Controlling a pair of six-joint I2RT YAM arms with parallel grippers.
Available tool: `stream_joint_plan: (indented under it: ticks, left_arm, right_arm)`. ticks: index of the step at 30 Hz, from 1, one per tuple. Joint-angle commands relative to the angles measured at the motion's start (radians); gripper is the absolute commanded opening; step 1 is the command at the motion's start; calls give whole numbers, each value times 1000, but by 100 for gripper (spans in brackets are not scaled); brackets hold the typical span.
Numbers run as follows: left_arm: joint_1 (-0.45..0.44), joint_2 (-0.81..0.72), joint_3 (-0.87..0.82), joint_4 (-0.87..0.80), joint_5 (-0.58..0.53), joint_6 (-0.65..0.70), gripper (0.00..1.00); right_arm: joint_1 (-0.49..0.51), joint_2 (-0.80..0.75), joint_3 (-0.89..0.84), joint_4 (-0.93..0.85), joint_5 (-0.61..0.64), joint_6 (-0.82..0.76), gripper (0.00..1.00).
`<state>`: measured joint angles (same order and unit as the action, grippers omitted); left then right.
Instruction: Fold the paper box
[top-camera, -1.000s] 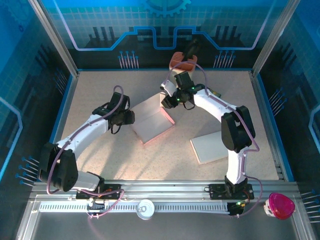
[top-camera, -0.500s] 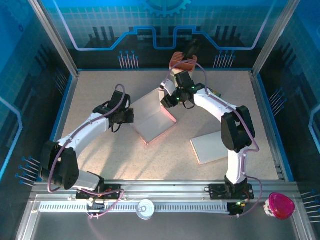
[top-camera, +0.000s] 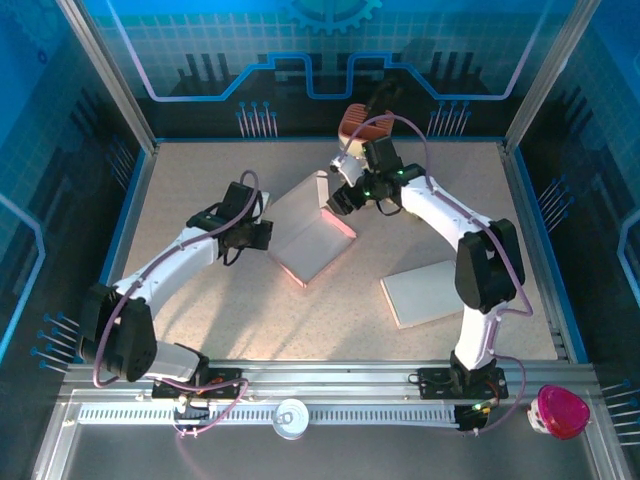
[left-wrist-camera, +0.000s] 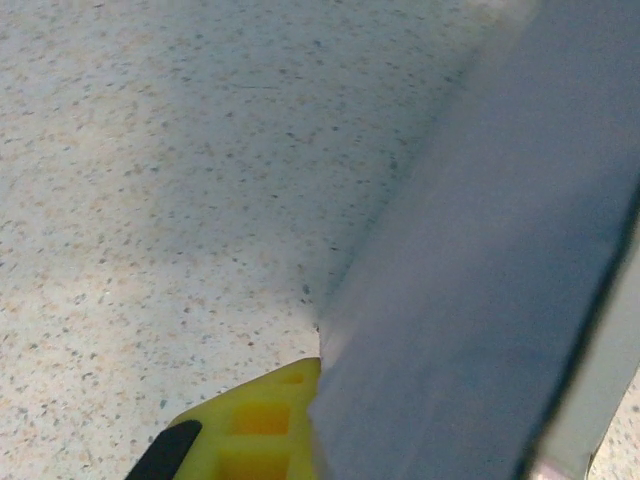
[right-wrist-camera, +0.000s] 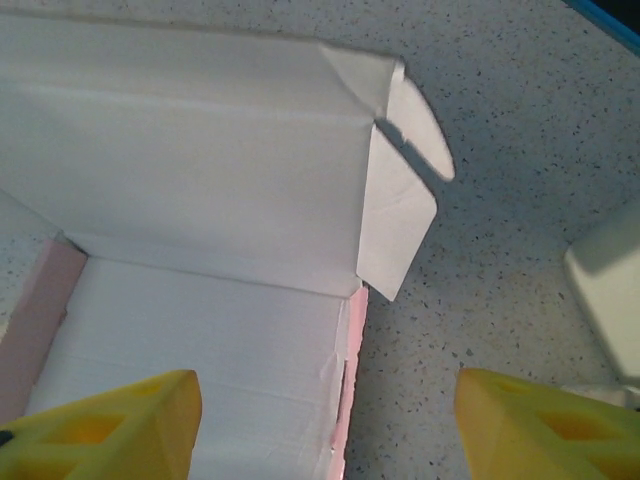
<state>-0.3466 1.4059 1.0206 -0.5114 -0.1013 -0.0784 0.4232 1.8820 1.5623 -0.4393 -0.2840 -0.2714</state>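
Paper box sits mid-table, a bit back of centre, between my two arms. It's half formed: one panel lies flat, another is raised, and a pink edge shows on the right side.

Left gripper is at the box's left edge, jaws pinched thin on a panel of it. In the left wrist view one yellow finger sits tight against that grey panel. The other finger is hidden behind it.

Right gripper hovers over the box's far right corner, jaws wide, nothing between them. In the right wrist view the two yellow fingertips sit at the bottom corners, well apart. The box below them is white inside, floor flat, back wall up. A side flap with a rounded tab sticks out at the wall's right end.

A second flat card sheet lies on the table right of the box, apart from it.

There's an orange-brown object at the back edge; I can't tell what it is. A pink container and a small round can sit on the near rail.
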Motion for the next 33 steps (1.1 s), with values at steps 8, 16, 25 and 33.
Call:
stream_joint_plan:
  ticks: [8, 16, 25, 33]
  left_arm:
    - [-46, -28, 30, -46, 30, 110, 0]
    - [-47, -6, 45, -52, 16, 121, 0]
    - [-45, -7, 47, -48, 6, 121, 0]
    - [-46, -1, 53, -45, 3, 117, 0]
  right_arm:
    - [-35, 90, 157, -182, -63, -89, 70]
    - [-47, 95, 137, -170, -76, -86, 58]
    - [-48, 140, 201, -197, -77, -85, 43]
    - [-43, 128, 189, -187, -64, -78, 26]
